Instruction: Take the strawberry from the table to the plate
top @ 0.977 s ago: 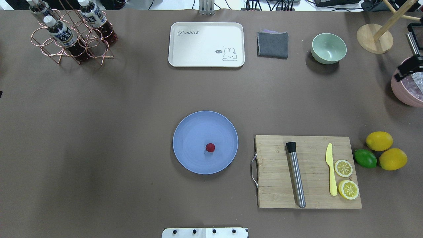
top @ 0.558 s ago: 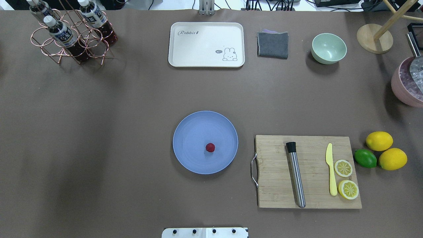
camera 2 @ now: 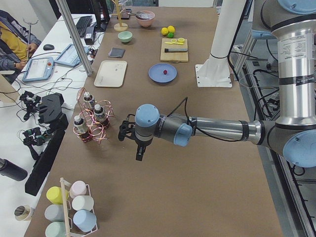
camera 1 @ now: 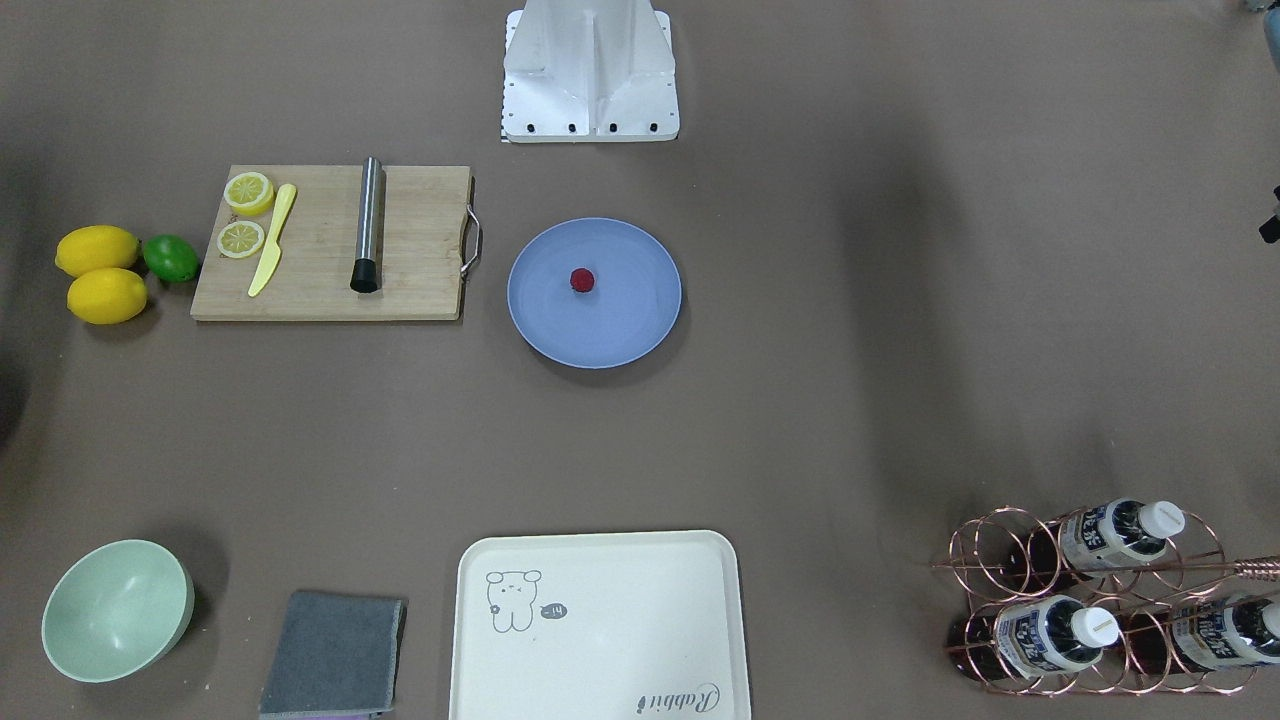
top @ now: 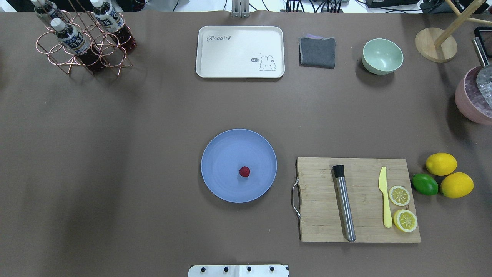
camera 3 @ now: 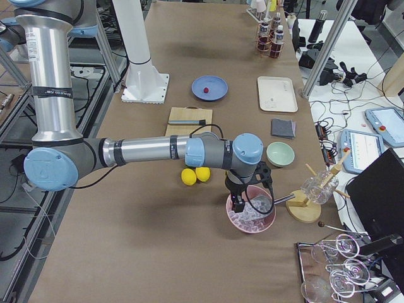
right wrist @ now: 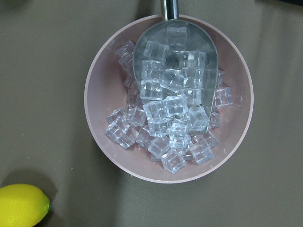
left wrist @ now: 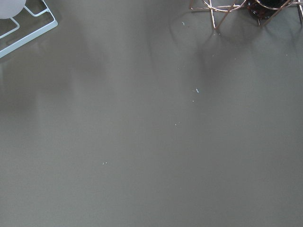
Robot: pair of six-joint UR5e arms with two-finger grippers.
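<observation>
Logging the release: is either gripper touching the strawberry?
Apart. The overhead view shows the strawberry alone on the plate; the side views show the left gripper and the right gripper far off at the table's ends.

This is a robotics lab. Two industrial arms, the left arm (camera 2: 212, 129) and the right arm (camera 3: 145, 150), reach over a long brown tabletop (top: 115, 154) that carries a white pedestal (camera 1: 590, 70) with a bolted base plate. Beside the tabletop is a white desk (camera 2: 54, 37) with teach pendants (camera 2: 37, 68), a keyboard (camera 2: 83, 22), tangled cables (camera 2: 22, 84) and a seated person (camera 2: 12, 42). Aluminium frame posts (camera 2: 74, 34) rise beside it.
</observation>
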